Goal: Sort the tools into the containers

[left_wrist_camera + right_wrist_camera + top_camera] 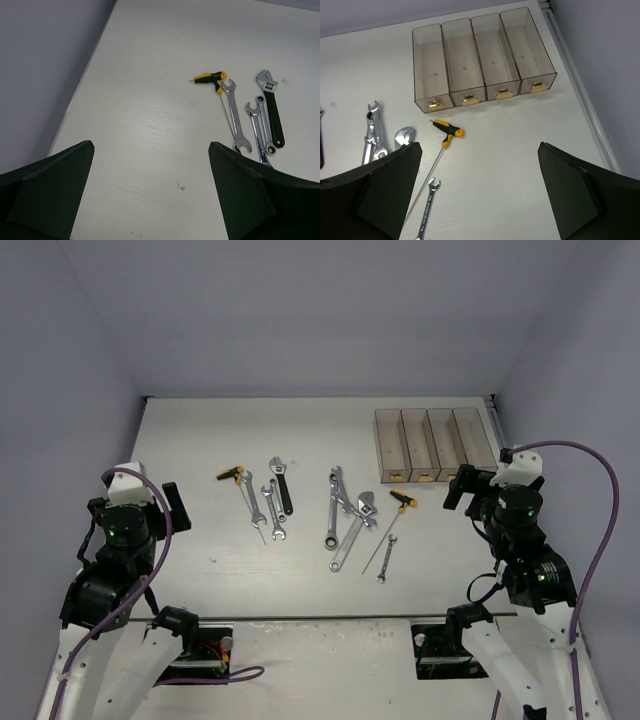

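My left fingers (50,195) wide open, empty. All loose on surface (200,440): black-handled spanner (274,117) group left, wrench pile (345,518) mid, T-handle driver (447,131) near empty bins (475,92). My right fingers (580,195) wide open, empty. Sorting looks unstarted; I'd lower right onto driver handle.

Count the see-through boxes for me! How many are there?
4. The clear boxes stand side by side in one row at the far right of the table: leftmost box, second box, third box, rightmost box. All look empty; none seems hidden.
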`<control>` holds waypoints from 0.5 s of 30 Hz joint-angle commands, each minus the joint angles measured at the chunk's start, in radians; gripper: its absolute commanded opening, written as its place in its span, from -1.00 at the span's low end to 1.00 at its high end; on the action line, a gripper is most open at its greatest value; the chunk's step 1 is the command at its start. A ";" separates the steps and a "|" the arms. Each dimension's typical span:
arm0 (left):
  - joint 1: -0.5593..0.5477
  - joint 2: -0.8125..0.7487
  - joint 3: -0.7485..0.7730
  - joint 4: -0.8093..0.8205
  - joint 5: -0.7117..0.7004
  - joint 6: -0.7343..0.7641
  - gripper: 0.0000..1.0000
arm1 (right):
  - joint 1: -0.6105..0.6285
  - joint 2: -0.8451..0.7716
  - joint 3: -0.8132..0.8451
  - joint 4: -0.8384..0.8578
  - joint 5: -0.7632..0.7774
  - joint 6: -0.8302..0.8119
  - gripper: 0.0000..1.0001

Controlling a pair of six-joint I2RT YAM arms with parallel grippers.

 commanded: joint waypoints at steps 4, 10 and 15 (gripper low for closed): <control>0.004 0.042 0.013 0.058 -0.014 -0.006 0.95 | -0.002 0.105 0.065 0.077 -0.159 -0.069 1.00; 0.005 0.093 0.038 0.018 -0.035 -0.004 0.95 | 0.020 0.290 0.134 0.082 -0.315 -0.047 1.00; 0.005 0.119 0.061 -0.001 -0.036 -0.001 0.95 | 0.143 0.492 0.220 0.084 -0.267 -0.021 1.00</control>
